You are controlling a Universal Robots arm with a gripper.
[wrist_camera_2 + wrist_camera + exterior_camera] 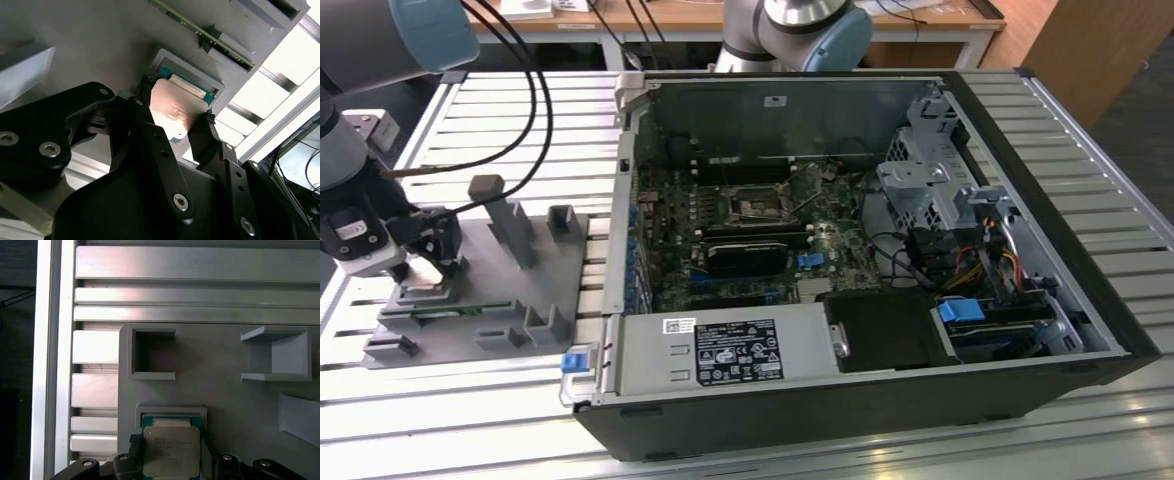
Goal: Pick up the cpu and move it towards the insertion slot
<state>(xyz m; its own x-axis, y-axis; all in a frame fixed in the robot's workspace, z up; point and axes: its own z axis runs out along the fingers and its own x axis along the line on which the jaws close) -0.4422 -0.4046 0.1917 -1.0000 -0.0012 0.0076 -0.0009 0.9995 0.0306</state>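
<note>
The cpu is a flat silvery square chip. My gripper is shut on it, one black finger on each of two opposite edges. In the first wrist view the cpu sits between the fingertips, still in its grey nest. In the exterior view my gripper hangs over the grey fixture plate at the exterior view's left. The insertion slot is a dark square socket on the motherboard inside the open computer case, well to the exterior view's right of the gripper.
Grey posts and blocks stand on the fixture plate, and a green memory strip lies in it. The open case wall rises between plate and motherboard. Black cables hang from my arm. A second arm's base stands behind.
</note>
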